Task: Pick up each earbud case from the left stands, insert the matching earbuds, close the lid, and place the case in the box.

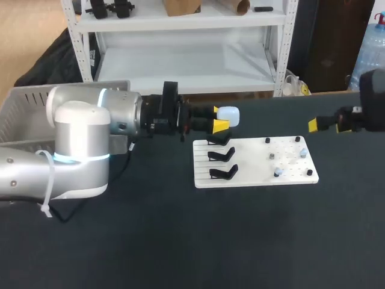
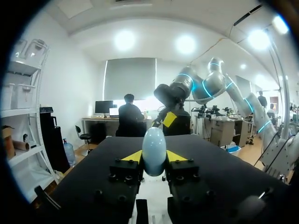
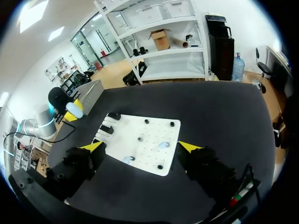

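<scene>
While the left arm reached in from the left, its left gripper (image 1: 219,118) was clenched on the pale blue earbud case (image 1: 230,115), one yellow tip pressed to each side. In the left wrist view the case stood on end between those fingertips (image 2: 132,156), rounded like an egg. It hung in the air by the far left corner of the white board (image 1: 252,171), close to the farthest of three black stands (image 1: 220,138). The stands sat in a row along the board's left end. On the right half of the board lay small pale earbuds (image 1: 278,173) among a few dark pegs (image 1: 310,173). The right gripper (image 1: 329,126) hovered off the board's far right corner with its fingers spread wide and touching nothing. Its wrist view looked down on the board from between the two yellow tips. A grey crate (image 1: 24,102) stood at the far left of the dark table (image 1: 180,241), behind the left arm and well apart from the board.
</scene>
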